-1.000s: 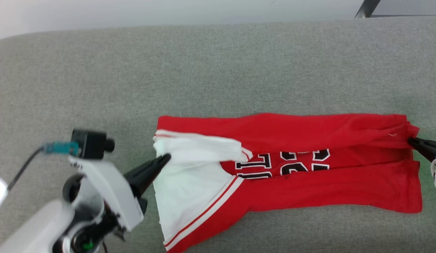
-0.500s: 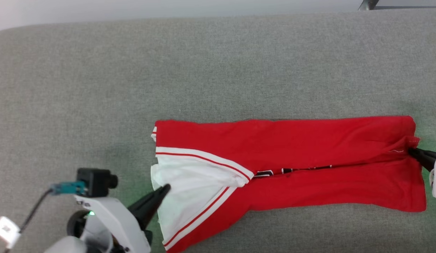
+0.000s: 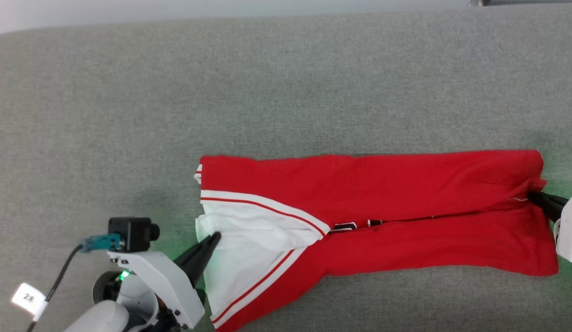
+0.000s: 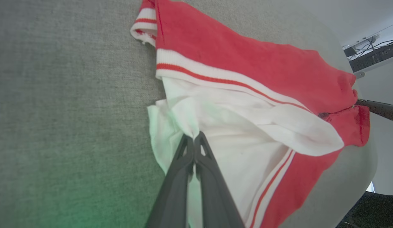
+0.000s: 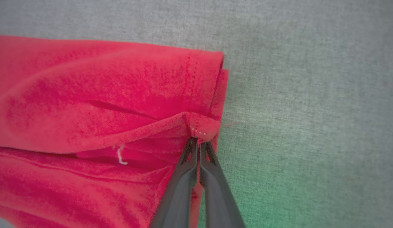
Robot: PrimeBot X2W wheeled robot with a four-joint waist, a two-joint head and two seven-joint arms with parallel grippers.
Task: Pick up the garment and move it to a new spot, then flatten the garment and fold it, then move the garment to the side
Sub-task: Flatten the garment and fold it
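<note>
The garment (image 3: 406, 198), a red T-shirt with white sleeves, lies folded lengthwise into a long band across the grey surface. My left gripper (image 3: 214, 237) is shut on the white sleeve cloth at the band's left end; the left wrist view has its fingertips (image 4: 194, 139) pinching a tuck of white fabric of the garment (image 4: 247, 63). At the right end my right gripper (image 3: 535, 197) is shut on the red hem. Its closed tips (image 5: 196, 141) hold a small fold of the hem of the garment (image 5: 88, 95) in the right wrist view.
The grey fabric-covered table (image 3: 267, 83) stretches wide behind and to the left of the shirt. Its far edge (image 3: 286, 16) meets a pale wall. In the left wrist view, dark equipment (image 4: 370, 55) stands beyond the table's rounded end.
The upper red layer has come down toward me over the printed lettering, which is now almost hidden. Both grippers kept their hold; the left one moved nearer me. The camera tilted slightly.
</note>
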